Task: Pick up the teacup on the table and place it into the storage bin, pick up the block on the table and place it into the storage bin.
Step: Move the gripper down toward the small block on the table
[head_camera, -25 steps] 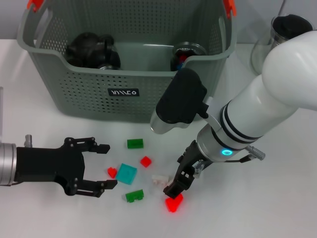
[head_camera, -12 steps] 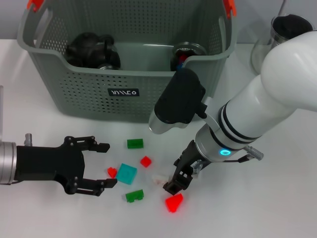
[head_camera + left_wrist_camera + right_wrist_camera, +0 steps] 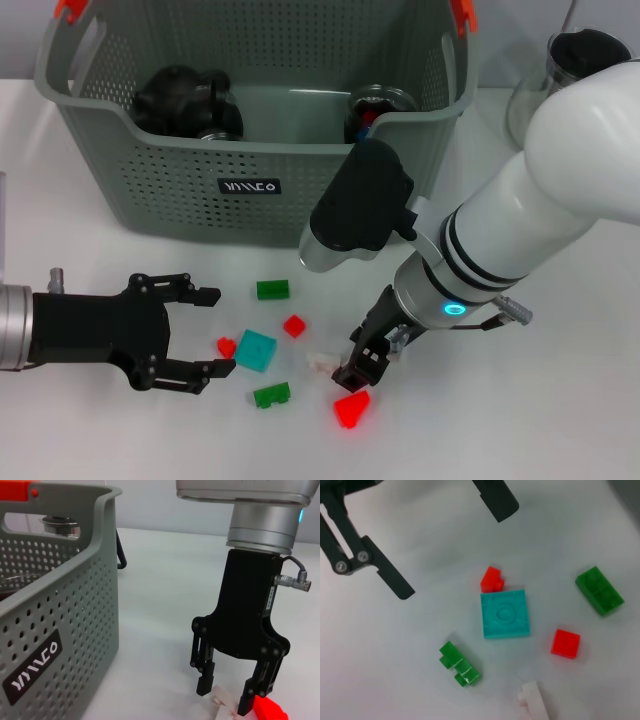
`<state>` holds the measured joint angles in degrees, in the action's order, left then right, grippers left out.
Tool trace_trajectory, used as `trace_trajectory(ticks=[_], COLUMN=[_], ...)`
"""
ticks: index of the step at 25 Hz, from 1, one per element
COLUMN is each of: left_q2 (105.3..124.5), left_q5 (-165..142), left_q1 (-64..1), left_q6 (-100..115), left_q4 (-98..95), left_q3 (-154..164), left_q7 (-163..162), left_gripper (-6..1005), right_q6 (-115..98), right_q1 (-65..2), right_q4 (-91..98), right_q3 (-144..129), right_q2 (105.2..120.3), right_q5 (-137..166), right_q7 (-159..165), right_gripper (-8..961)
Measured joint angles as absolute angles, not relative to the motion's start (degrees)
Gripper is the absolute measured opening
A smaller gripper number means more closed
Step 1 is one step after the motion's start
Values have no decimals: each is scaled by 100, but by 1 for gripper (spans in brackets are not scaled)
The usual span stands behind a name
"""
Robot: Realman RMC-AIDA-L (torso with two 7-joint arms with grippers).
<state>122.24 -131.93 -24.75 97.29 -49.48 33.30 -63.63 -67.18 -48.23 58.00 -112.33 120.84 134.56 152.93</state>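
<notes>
Blocks lie scattered on the white tabletop in front of the bin. I count a white block, a red wedge, a teal square tile, a small red cube, a tiny red piece, a green brick and a stepped green one. I see the white block's long axis running roughly left-right across my head view, and it is partly hidden by the right pincer. That pincer hangs over it, jaws pointing down; in the left wrist view one finger stands on each side of the white block, and the red wedge sits just beside the far finger. I cannot tell whether the tips touch the block. The green brick lies with its long side parallel to the bin's front wall.

My left pincer sits low at the left, jaws spread wide and aimed toward the tiny red piece and the teal tile, touching neither.

The bin stands at the back of the tabletop, orange clips on its rim. Its small black label carries white lettering I cannot read with confidence. Inside I see a dark rounded object at the left and a dark round-rimmed one at the right. A glass jar stands right of the bin.
</notes>
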Motion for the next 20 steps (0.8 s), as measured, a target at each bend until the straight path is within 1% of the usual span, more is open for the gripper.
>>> trace_trajectory(ticks=[9,20], left_q2=[12225,12225], left_q5=[-13193,-13193], left_q1=[-2479,-2488], left_q6=[9723,9720], left_q4=[-4948,-4948], left_q3=[3331,3331], left_q7=[-6368,-6379], left_gripper=[847,847], right_q6=[-6794,-6797], right_q1=[-4842,-4843], right_q4=[5774,5745], right_q3=[-11224,-11228], right_q2=[12076,12086], right_q5=[13456,13456], right_q7=[15298,15302], right_gripper=[549,508])
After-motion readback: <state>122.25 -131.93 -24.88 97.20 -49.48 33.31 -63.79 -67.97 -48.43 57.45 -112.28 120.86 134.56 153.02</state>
